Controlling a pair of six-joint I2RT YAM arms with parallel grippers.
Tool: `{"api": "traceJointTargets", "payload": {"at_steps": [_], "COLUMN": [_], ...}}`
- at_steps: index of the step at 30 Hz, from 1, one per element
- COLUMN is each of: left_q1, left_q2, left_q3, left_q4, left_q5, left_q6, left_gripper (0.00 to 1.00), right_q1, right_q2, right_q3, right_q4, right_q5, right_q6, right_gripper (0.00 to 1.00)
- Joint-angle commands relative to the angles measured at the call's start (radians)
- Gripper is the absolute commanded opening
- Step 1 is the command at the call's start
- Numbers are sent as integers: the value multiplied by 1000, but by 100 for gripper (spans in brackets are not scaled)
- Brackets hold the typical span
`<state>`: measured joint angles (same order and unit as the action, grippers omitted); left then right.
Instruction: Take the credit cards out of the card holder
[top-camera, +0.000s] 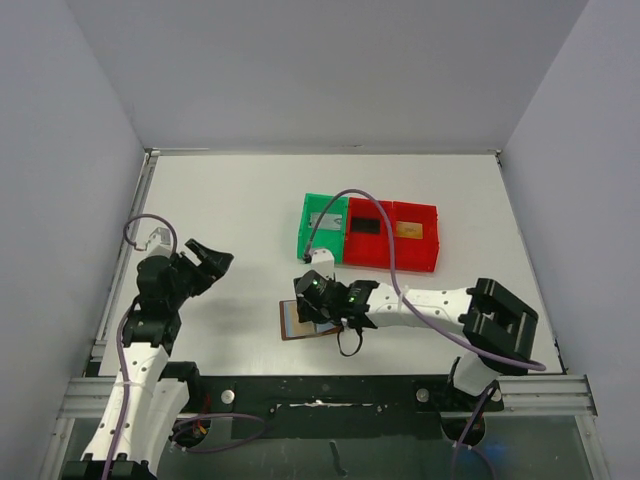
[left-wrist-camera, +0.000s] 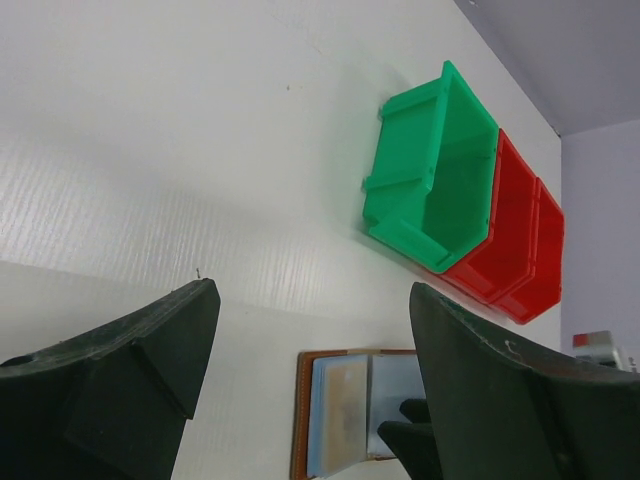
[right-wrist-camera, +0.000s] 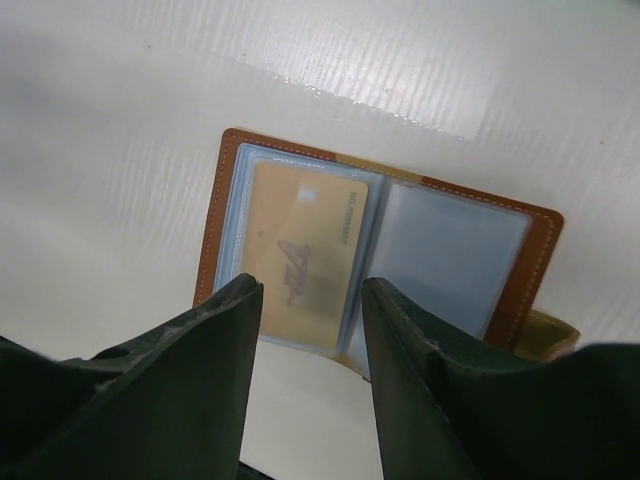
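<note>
The card holder (right-wrist-camera: 214, 225) lies open and flat on the white table, brown leather rim around grey-blue clear sleeves. A golden-orange card (right-wrist-camera: 305, 248) sits in its left sleeve, and the right sleeve (right-wrist-camera: 450, 262) looks empty. My right gripper (right-wrist-camera: 310, 290) hovers open just above the holder's near edge, its fingers straddling the card's lower edge with nothing between them. From above, that gripper (top-camera: 322, 312) covers most of the card holder (top-camera: 291, 323). My left gripper (top-camera: 215, 262) is wide open and empty, off to the holder's left. In the left wrist view the card holder (left-wrist-camera: 345, 420) shows between the fingers of the left gripper (left-wrist-camera: 312, 295).
A green tray (top-camera: 310, 238) and a red two-compartment tray (top-camera: 392, 258) stand side by side behind the holder. A pale grey card (top-camera: 325, 221) lies in the green one. The red one holds a black card (top-camera: 366, 225) and a small golden one (top-camera: 408, 231). Walls enclose the table.
</note>
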<state>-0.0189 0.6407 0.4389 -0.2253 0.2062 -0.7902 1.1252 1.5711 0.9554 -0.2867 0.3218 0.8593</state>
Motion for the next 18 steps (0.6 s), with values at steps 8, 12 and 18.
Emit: {"api": "traceJointTargets", "payload": {"at_steps": [8,12,18], "left_q1": [0,0,-5], "left_q2": [-9,2,11], "left_q3": [96,104,81], "left_q4": [-62,-70,-52], "left_q5": [-9,29,311], "left_q6": [124,121,87], "left_gripper": [77,77,71], "right_q1": [17,17,3], "right_q2": [177,203,230], "right_q3": [128,66,-20], "right_q4": [-37,50,141], "right_q5": [95,33,-28], "right_q6": [68,28,64], "right_gripper": [44,37,20]}}
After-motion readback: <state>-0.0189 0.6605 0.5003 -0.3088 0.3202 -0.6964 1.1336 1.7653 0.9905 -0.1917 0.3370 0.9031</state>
